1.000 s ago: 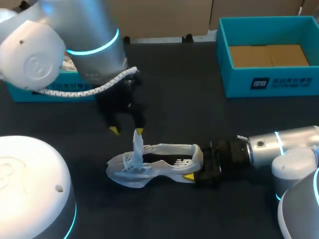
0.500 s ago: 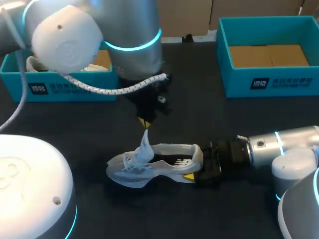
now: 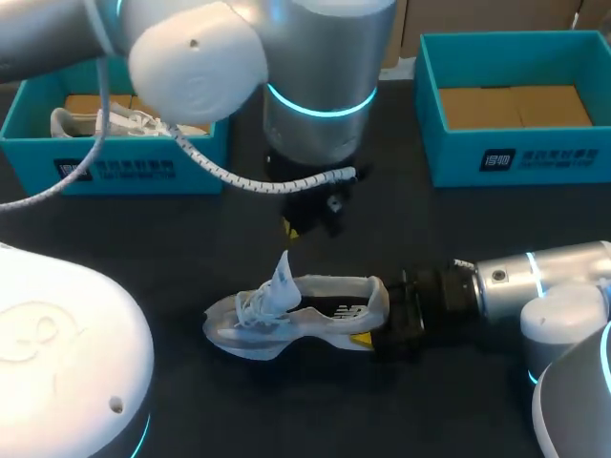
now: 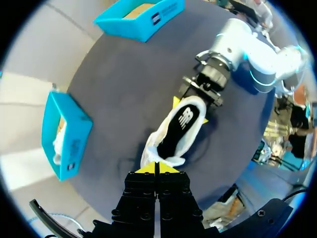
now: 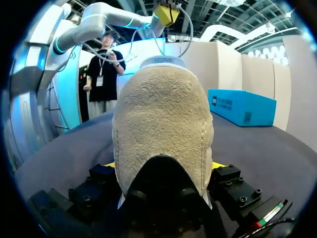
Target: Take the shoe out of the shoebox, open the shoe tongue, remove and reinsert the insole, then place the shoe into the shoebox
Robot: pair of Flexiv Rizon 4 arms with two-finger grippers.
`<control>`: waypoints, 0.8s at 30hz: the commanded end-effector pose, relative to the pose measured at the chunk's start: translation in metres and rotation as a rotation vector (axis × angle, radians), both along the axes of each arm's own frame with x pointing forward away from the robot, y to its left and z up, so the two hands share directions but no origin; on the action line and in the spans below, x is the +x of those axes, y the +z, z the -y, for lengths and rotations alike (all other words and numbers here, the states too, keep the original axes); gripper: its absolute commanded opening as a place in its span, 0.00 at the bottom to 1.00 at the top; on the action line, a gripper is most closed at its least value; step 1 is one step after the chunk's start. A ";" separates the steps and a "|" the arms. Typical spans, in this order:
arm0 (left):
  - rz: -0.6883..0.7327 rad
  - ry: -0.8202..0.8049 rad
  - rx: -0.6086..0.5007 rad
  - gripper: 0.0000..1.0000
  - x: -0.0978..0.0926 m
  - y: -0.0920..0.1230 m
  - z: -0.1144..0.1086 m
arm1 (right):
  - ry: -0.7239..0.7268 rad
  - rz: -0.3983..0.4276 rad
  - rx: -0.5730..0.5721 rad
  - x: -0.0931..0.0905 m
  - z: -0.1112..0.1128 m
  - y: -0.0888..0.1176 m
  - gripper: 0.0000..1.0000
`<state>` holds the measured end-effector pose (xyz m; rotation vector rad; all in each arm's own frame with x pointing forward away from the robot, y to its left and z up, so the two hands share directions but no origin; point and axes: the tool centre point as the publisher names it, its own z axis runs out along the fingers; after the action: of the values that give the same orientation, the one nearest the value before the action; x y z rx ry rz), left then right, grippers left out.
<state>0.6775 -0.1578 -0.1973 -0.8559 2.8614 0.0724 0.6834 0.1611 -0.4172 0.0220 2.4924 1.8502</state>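
Dark table [image 3: 458,229] | white shoe [image 3: 315,313], tongue [image 3: 283,277] upright | right gripper [image 3: 374,313] clamps heel [image 5: 163,124] | left gripper [image 4: 156,168] closed

Dark matte table [image 3: 191,258] ran under everything. On it, far left: teal box [image 3: 115,170], open-topped, one long wall facing near side, black label on that wall. Inside box: pale spare shoe [image 3: 100,119], lying along box's length, laces showing. Tan cardboard floor [image 3: 81,102] showed at box's left end, behind shoe. Box sat flat, roughly square to table's far edge. Left wrist view caught same box from one end, white shoe against a wall.
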 end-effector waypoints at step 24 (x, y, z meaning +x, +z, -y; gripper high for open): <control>-0.166 -0.527 -0.173 0.00 -0.007 -0.041 0.021 | -0.001 0.001 -0.002 -0.001 0.000 0.001 0.00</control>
<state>0.6712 -0.1806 -0.2378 -0.0989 3.1829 -0.1691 0.6834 0.1610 -0.4172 0.0221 2.4925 1.8501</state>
